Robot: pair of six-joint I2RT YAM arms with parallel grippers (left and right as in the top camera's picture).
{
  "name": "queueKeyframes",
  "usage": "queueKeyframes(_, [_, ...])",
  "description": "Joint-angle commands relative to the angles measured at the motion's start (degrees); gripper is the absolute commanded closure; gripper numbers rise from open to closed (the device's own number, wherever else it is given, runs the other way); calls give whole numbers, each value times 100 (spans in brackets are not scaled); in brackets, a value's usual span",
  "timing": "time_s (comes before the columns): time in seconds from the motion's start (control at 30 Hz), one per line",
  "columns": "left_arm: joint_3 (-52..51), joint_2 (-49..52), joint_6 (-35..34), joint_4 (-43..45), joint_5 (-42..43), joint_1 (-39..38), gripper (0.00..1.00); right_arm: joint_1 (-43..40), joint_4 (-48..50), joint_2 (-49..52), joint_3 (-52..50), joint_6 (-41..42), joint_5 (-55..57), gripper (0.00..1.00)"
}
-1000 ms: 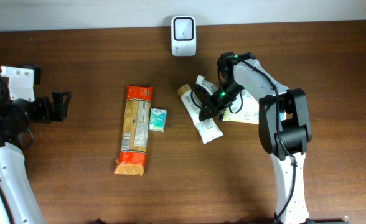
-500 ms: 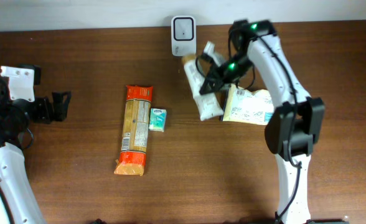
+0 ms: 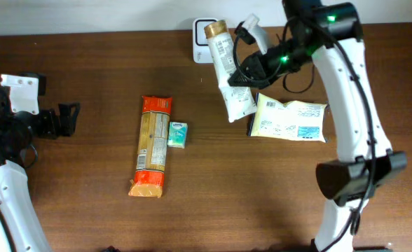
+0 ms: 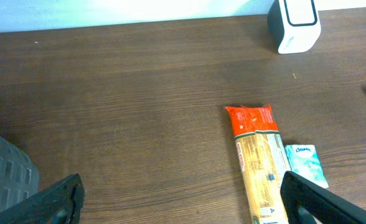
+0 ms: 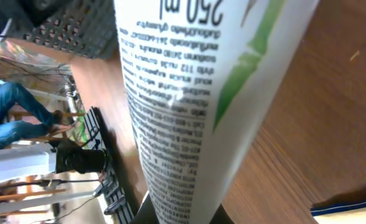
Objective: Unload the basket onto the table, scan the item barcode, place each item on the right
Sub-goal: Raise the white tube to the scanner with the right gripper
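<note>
Dark brown wooden table [image 3: 87, 63] below a pale wall, seen from overhead and from both my wrists.

**Containers.** My right gripper [image 3: 242, 75] is clamped on a white tube [image 3: 228, 84] with a gold cap, held at 12 o'clock of the table. The cap points to 11 o'clock and the crimped end to 5 o'clock. Print on the tube reads 250 ml; its contents do not show. A grey perforated basket [image 4: 5, 174] sits at 8 o'clock in the left wrist view, cut off by the frame edge, its inside hidden.

**Hard to make out.** The tube's cap covers the right edge of the white scanner [image 3: 203, 35]. I cannot tell whether a barcode faces it. The right wrist view is filled by the tube, with the table, a pouch's edge and a person's legs in view beside it.

**Task item and tool.** The tube lies at 9 o'clock of my right arm, with the fingers closed on its body. A white pouch [image 3: 290, 119] lies flat at 5 o'clock of the tube. A pasta packet [image 3: 153, 145] has a tissue pack [image 3: 177, 134] just beside it at 3 o'clock. My left gripper [image 3: 75, 119] stands wide and bare at 9 o'clock of the table, well apart from the tube.
</note>
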Motion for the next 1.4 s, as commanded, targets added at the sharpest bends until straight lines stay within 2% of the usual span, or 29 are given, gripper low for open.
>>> queueKeyframes(0.0, [46,-9,94,13,81,20,1,39,24,-258,136,-127,-149,96])
queueKeyframes(0.1, [46,-9,94,13,81,20,1,223,144,-258,136,177,407,96])
queueKeyframes(0.17, [46,-7,94,11,81,20,1,420,614,-262,269,1174,1530,96])
queueKeyframes(0.2, [46,-9,94,13,81,20,1,490,741,-262,378,1379,1939,96])
queueKeyframes(0.27, [46,-9,94,13,81,20,1,844,1220,-262,813,1707,3821,96])
queueKeyframes(0.33, [46,-9,94,13,81,20,1,1305,2004,-214,868,1499,6065,96])
queueKeyframes(0.47, [46,-7,94,13,81,20,1,1604,3283,428,789,605,7958,96])
queueKeyframes(0.7, [46,-9,94,13,81,20,1,1408,5871,2109,765,-1816,8620,96])
queueKeyframes(0.77, [46,-9,94,13,81,20,1,1397,6874,2559,758,-2116,9178,96])
queueKeyframes(0.83, [46,-7,94,11,81,20,1,1370,7298,2861,756,-2170,9182,96])
queueKeyframes(1.0, [46,-9,94,13,81,20,1,1340,7464,3401,726,-2168,9224,96])
queueKeyframes(1.37, [46,-9,94,13,81,20,1,1329,7333,3427,518,-2168,9274,96])
